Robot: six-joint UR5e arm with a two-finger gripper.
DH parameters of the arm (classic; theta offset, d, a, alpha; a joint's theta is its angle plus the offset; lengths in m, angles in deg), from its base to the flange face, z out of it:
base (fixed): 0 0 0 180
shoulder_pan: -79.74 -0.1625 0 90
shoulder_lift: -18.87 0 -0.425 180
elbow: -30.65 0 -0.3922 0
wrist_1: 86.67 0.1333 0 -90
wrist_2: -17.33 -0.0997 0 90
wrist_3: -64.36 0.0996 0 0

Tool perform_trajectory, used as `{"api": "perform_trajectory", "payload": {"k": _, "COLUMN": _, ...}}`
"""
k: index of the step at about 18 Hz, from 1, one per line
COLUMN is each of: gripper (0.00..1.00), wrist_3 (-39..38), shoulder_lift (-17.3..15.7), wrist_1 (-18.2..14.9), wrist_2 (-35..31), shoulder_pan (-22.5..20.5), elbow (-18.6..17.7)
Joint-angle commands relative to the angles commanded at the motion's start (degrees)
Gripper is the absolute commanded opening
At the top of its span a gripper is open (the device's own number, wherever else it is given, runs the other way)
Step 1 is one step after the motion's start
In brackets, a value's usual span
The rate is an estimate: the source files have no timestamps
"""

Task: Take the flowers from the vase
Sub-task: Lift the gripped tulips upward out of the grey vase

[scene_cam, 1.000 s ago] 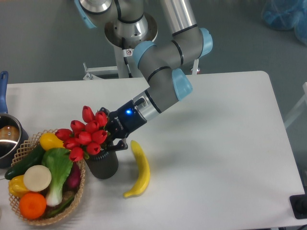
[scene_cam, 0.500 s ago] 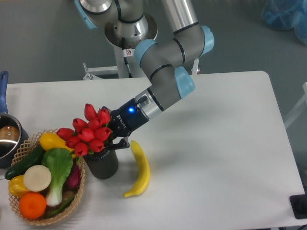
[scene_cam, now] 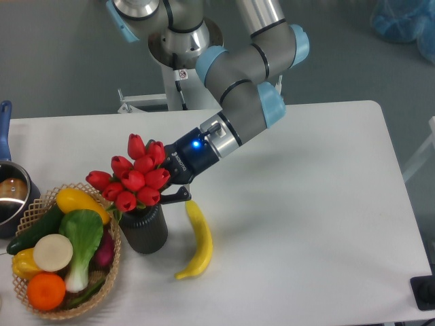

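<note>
The flowers (scene_cam: 136, 178), a bunch of red tulip buds, stand over the mouth of the vase (scene_cam: 143, 229), a short dark ribbed cylinder at the table's left. Their stems still reach down into the vase mouth. My gripper (scene_cam: 167, 187) comes in from the upper right with its blue light on and is shut on the flowers just below the buds. One dark finger (scene_cam: 178, 195) shows right of the bunch; the buds hide the other.
A yellow banana (scene_cam: 198, 239) lies just right of the vase. A wicker basket (scene_cam: 107, 284) of vegetables and fruit sits against the vase's left side. A metal pot with a blue handle (scene_cam: 9, 197) is at the far left edge.
The gripper and the flowers have risen and shifted up and to the right, drawing the bunch higher out of the vase. The vase has stayed put.
</note>
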Motion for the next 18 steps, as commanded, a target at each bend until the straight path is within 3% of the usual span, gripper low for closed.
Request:
{"api": "perform_trajectory", "payload": {"k": 13, "gripper": 0.30, "wrist_3": -5.1, "shoulder_lift": -2.8, "wrist_1": -0.2, "wrist_2": 2.3, "shoulder_pan": 0.2, "elbow": 1.7}}
{"api": "perform_trajectory", "payload": {"k": 18, "gripper": 0.30, "wrist_3": -9.5, "shoulder_lift": -3.0, "wrist_1": -0.2, "wrist_2": 2.4, "shoulder_pan": 0.1, "elbow": 4.3}}
